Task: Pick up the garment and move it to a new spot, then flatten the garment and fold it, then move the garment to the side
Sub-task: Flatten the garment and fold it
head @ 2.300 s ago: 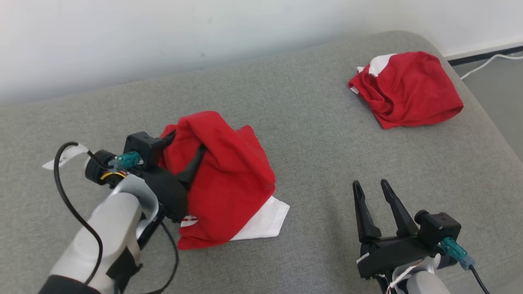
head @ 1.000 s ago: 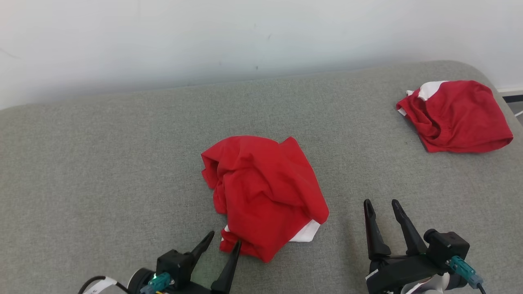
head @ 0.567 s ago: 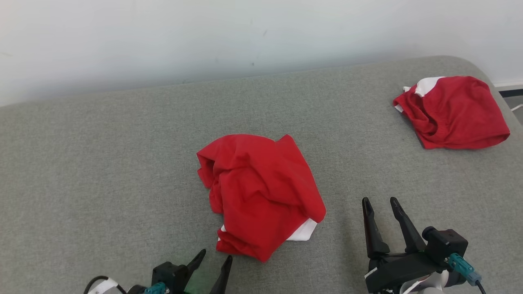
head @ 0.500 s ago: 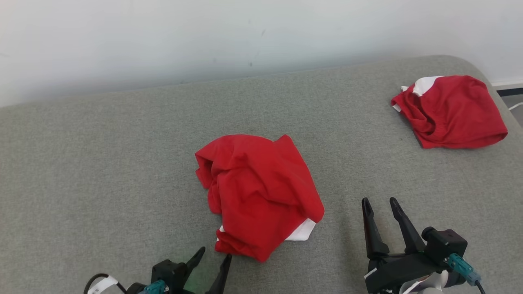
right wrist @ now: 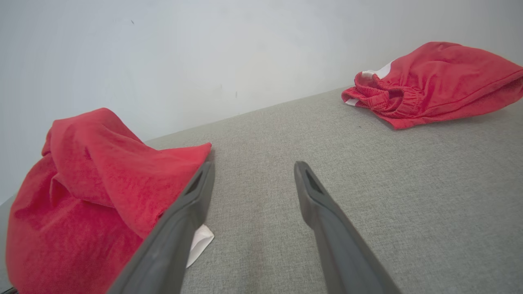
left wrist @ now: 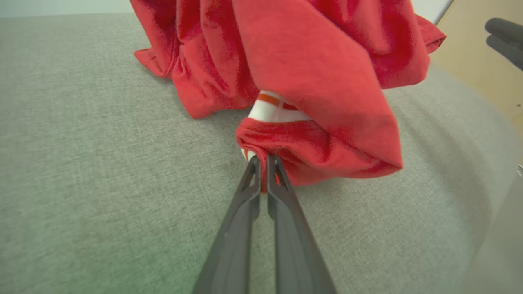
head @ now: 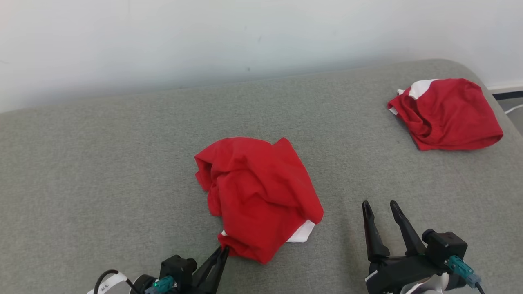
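Left gripper [head: 224, 248] (two long dark fingers, low at the near edge) is what's changed. Half a sec ago its jaws stood apart just short of the cloth; now they're pinched together on the near-left hem of the crumpled red garment [head: 257, 196]. Left wrist view confirms it: the tips meet w/ a thin sliver of red fabric between them, right under the white trim [left wrist: 273, 110].

The garment itself hasn't shifted. It sits bunched in a heap around the middle of the grey fabric cushion [head: 102, 163], not lifted yet. So, my read: the grasp is made, and next is prob. a lift & carry to a new spot, w/ flattening, folding and the move aside all still to do. The bite looks thin and could slip under the cloth's weight.

Right gripper [head: 379, 203] is as before: jaws wide apart, empty, sitting just right of the heap. Far right, a second red garment [head: 447, 114] lies well apart, untouched.
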`<state>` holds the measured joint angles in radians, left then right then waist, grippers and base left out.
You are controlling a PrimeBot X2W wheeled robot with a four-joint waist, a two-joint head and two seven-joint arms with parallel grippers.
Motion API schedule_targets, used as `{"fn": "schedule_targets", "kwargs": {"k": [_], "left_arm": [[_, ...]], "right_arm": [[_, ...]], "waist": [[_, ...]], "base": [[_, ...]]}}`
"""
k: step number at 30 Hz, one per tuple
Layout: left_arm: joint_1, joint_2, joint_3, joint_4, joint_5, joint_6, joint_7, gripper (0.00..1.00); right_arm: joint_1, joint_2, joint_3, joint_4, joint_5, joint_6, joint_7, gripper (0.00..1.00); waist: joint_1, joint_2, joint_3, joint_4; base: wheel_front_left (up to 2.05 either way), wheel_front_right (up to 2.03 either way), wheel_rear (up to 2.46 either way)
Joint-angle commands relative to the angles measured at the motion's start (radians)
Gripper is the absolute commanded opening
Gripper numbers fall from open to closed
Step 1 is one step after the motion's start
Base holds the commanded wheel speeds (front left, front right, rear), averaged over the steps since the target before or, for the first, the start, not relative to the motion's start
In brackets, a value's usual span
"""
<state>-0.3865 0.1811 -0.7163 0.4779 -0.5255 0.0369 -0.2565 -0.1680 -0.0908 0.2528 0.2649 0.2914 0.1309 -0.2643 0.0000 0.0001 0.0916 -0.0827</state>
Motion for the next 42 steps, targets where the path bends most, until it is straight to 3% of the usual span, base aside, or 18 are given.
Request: {"fn": "schedule_targets", "kwargs": {"k": [1,10,28,37,38,39,40,42], "left_arm": [[0.0,0.0,0.009,-0.011,0.009,0.008,-0.007,0.0],[0.042,0.042,0.054,-0.136,0.035,0.062,-0.008,0.0],[0.207,0.26,0.132,-0.541,0.065,0.252,0.145,0.0],[0.271,0.252,0.136,-0.46,0.018,0.264,0.142,0.0],[0.271,0.242,0.139,-0.45,0.011,0.262,0.131,0.39],[0.27,0.239,0.138,-0.439,0.011,0.259,0.122,0.91],[0.27,0.233,0.142,-0.435,0.006,0.258,0.107,1.0],[0.269,0.225,0.145,-0.429,-0.001,0.254,0.085,1.0]], "right_arm": [[0.016,-0.004,-0.005,-0.001,0.003,0.0,-0.002,1.0],[0.042,0.007,-0.017,0.0,0.004,0.0,-0.002,1.0],[0.062,0.022,-0.045,-0.003,-0.006,0.0,-0.002,1.0],[0.042,0.016,-0.031,0.005,0.0,0.0,-0.002,1.0],[0.043,0.014,-0.032,0.005,0.0,0.0,-0.002,1.0],[0.043,0.012,-0.033,0.006,0.0,0.0,-0.002,1.0],[0.044,0.009,-0.034,0.006,0.001,0.0,-0.002,1.0],[0.045,0.006,-0.036,0.007,0.002,0.0,-0.002,1.0]], "waist": [[0.0,-0.0001,-0.008,0.015],[0.0,-0.0001,-0.044,0.095],[0.0,-0.0001,-0.054,0.205],[0.0,-0.0001,-0.046,0.202],[0.0,-0.0001,-0.046,0.201],[0.0,-0.0001,-0.046,0.2],[0.0,-0.0001,-0.046,0.2],[0.0,-0.0001,-0.047,0.201]], "base": [[0.0,0.0,0.0],[0.0,0.0,0.0],[0.0,0.0,0.0],[0.0,0.0,0.0],[0.0,0.0,0.0],[0.0,0.0,0.0],[0.0,0.0,0.0],[0.0,0.0,0.0]]}}
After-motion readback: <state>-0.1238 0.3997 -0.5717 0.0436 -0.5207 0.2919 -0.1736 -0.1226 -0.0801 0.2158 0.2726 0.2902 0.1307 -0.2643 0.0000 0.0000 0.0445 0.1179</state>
